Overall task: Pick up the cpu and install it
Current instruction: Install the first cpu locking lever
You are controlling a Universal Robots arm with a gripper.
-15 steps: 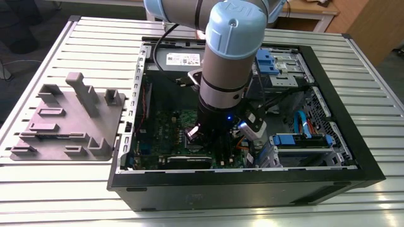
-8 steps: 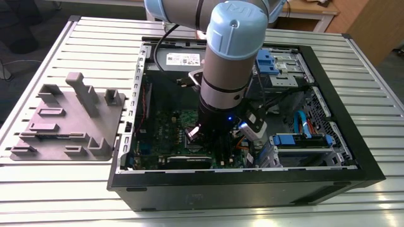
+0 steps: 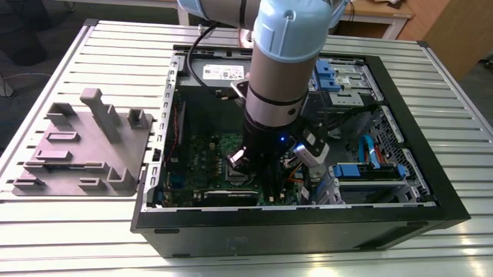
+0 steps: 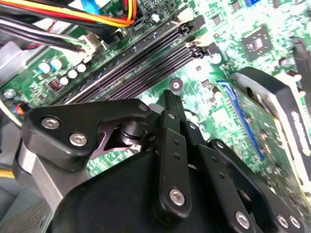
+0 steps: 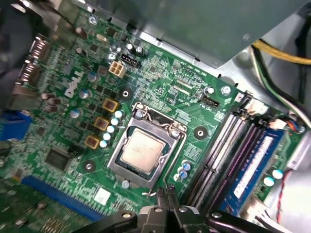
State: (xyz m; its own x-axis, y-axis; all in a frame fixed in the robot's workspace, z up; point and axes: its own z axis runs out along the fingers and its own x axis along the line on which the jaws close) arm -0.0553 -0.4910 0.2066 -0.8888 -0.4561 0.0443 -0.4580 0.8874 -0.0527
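Observation:
The cpu, a small square chip with a silver-grey top, lies flat inside the metal-framed socket of the green board in the first wrist view. My gripper hangs just off the socket's edge, above the board, fingers pressed together with nothing between them. In the second wrist view the same shut gripper points at the board beside the long black memory slots. In the exterior view the arm reaches down into the open computer case, its lower end over the board.
Black memory slots and a blue-labelled memory stick run beside the socket. Coloured cables hang near the slots; an expansion card stands close. A grey power-supply box and blue drive bays fill the case. A grey fixture tray lies outside.

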